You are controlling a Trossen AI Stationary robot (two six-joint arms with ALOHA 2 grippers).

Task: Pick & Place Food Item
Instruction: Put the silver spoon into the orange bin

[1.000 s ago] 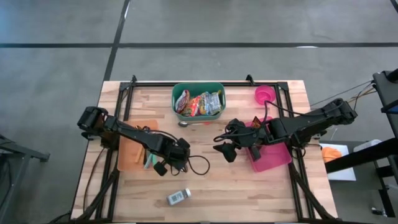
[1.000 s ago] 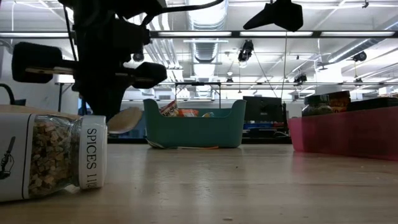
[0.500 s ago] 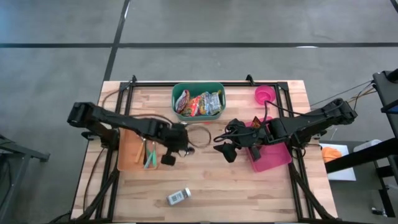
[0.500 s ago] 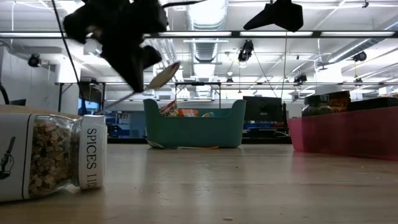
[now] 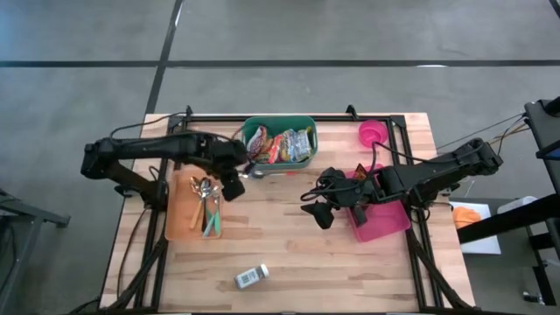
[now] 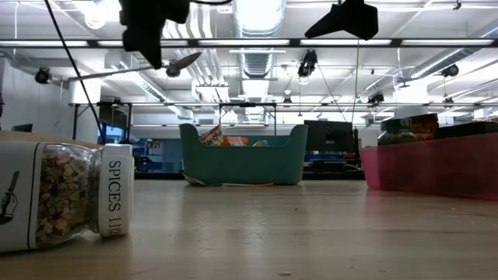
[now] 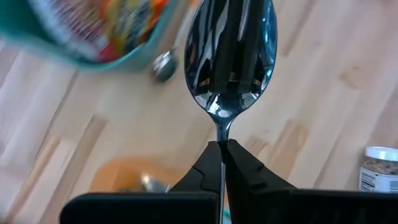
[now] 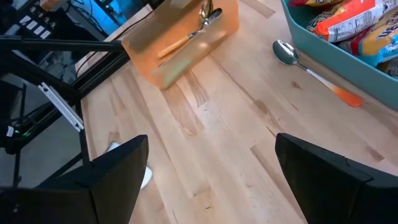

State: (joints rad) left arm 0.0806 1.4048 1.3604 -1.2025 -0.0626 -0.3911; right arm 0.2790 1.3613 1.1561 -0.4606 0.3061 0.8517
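Above the table between the orange tray (image 5: 179, 219) and the teal bin, we see the left hand (image 7: 222, 149) clamped on a spoon (image 7: 231, 53) by its handle, bowl forward, presumably for carrying; right hand (image 5: 322, 213) waits, fingers apart.

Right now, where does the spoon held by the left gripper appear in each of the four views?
High view: spoon at the left gripper, beside the teal bin.
Low view: top left, bowl pointing right, above the teal bin.
Left wrist view: centre, bowl up, handle pinched between shut fingers.
Right wrist view: not in it.
Shared landmark: the teal bin.
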